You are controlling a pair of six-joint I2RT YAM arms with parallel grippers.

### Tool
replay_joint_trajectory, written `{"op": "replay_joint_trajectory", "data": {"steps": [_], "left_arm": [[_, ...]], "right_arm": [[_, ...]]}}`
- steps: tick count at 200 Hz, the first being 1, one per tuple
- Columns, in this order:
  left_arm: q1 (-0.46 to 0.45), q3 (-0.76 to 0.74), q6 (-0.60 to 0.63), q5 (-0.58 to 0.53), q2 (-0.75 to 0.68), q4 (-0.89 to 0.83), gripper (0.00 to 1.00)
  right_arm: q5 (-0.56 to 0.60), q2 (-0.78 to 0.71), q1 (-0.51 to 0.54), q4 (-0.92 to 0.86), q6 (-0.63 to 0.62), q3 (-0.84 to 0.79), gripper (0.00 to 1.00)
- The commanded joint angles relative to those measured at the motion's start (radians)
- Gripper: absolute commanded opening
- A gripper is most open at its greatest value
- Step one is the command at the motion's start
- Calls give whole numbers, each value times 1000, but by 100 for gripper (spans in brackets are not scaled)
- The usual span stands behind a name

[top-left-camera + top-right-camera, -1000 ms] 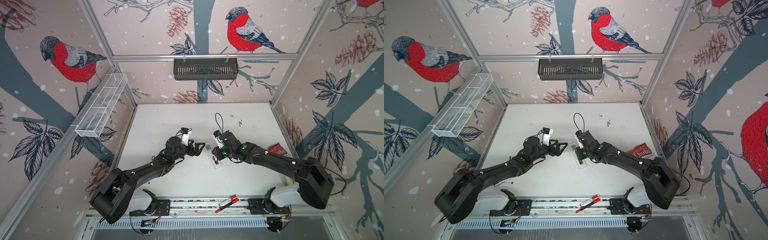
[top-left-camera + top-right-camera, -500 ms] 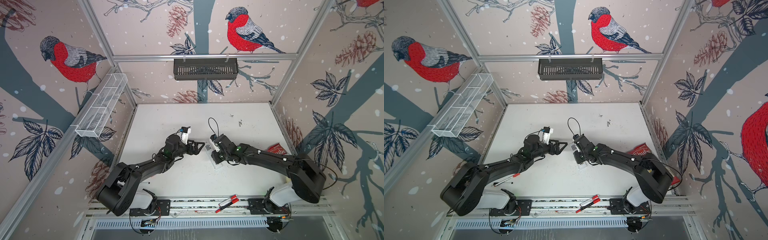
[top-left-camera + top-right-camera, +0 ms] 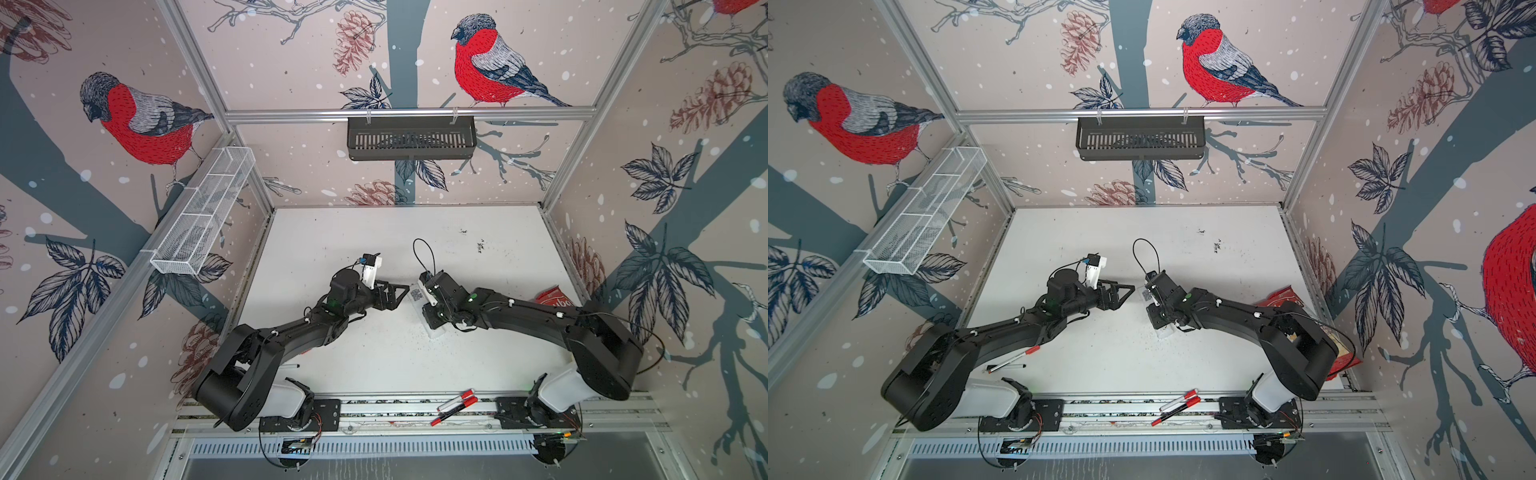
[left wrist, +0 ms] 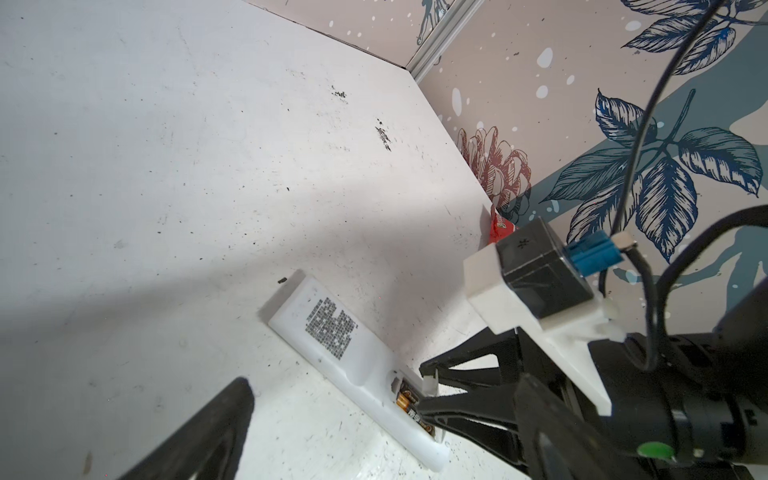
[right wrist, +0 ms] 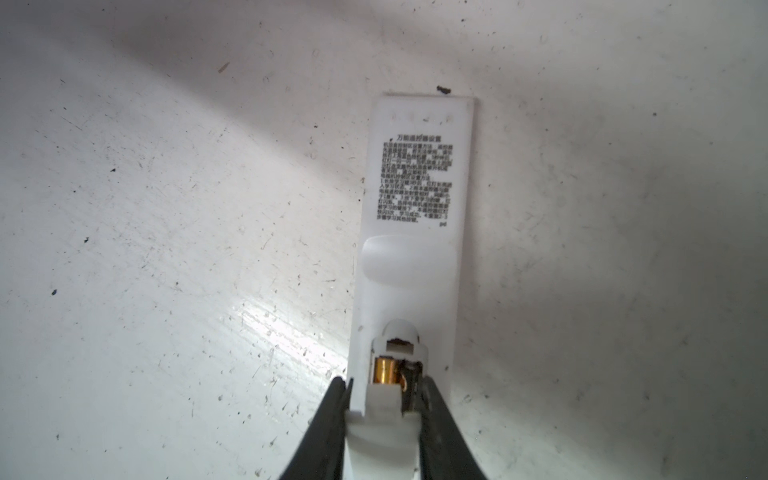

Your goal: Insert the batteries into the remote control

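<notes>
Centrally, in both top views, the left gripper [image 3: 400, 293] stands with jaws apart, just left of the remote control [image 3: 417, 294], which lies back-up at mid-frame on the table [image 3: 374, 232]. Its open bay holds the batteries [image 5: 384, 370]; the right gripper [image 5: 383, 388] clamps a white cover [image 5: 380, 436] there.

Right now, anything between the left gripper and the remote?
Nothing visible: only bare table lies between the open left gripper and the remote control. The right gripper is at the remote's other end, closed on a white piece next to the exposed batteries.
</notes>
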Motion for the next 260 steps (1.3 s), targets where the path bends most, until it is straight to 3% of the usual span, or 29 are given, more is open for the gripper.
{"op": "replay_joint_trajectory", "data": {"steps": [1,158,260], "left_arm": [[3,-2,2,30,2,48,98],[9,-4,-2,49,1,51,98],[9,-4,-2,53,2,50,98]], "right_arm": [[32,4,5,9,7,4,26],[108,26,50,-41,15,21,25],[88,7,53,-55,102,40,24]]}}
